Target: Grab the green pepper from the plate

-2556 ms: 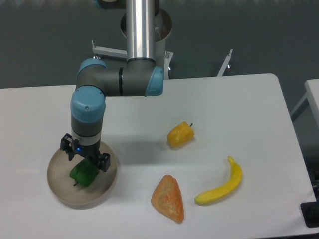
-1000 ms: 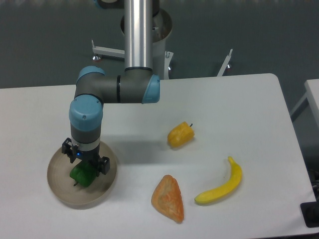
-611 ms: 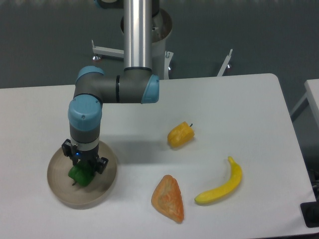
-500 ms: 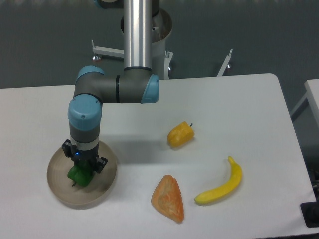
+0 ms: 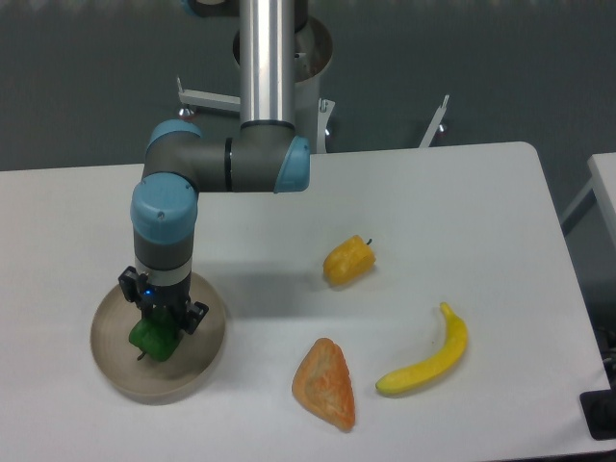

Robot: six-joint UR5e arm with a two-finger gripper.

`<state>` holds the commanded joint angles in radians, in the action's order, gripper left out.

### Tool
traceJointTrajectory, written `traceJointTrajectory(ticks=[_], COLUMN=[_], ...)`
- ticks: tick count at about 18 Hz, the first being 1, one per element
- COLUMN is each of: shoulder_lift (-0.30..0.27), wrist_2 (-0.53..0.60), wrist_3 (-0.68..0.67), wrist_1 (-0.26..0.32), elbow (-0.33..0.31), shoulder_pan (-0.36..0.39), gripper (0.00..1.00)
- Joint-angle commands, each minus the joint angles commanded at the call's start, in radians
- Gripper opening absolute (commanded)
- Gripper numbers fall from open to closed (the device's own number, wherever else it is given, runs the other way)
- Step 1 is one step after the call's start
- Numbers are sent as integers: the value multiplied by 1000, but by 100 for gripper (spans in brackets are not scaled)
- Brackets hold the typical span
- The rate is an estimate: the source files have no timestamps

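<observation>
Plate (image 5: 114, 364) at front-left of counter (image 5: 462, 212); pepper (image 5: 152, 338) on plate, near its centre, w/ gripper (image 5: 160, 322) directly above & around it; arm (image 5: 166, 226) rising behind plate, elbow reaching right to vertical column (image 5: 267, 58) at back of counter. Second pepper (image 5: 348, 260) mid-counter, well right of plate; wedge-shaped item (image 5: 325, 383) in front of it, nearer front edge; banana (image 5: 428, 353) just right of wedge, front-right of second pepper; all three apart, none touching.
</observation>
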<state>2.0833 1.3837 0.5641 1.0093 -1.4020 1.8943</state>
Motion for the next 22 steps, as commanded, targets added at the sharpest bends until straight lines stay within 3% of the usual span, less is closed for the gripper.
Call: traceJointTrajectory(ticks=[6,15,22], shoulder_lift=[-63,-78,-75], wrist_2=[2,44,46], wrist_3=[245,548,609], wrist_1=[98,98,91], elbow=[-2,12,21], shoulder_pan=[149,325,364], gripper=[36,36,36])
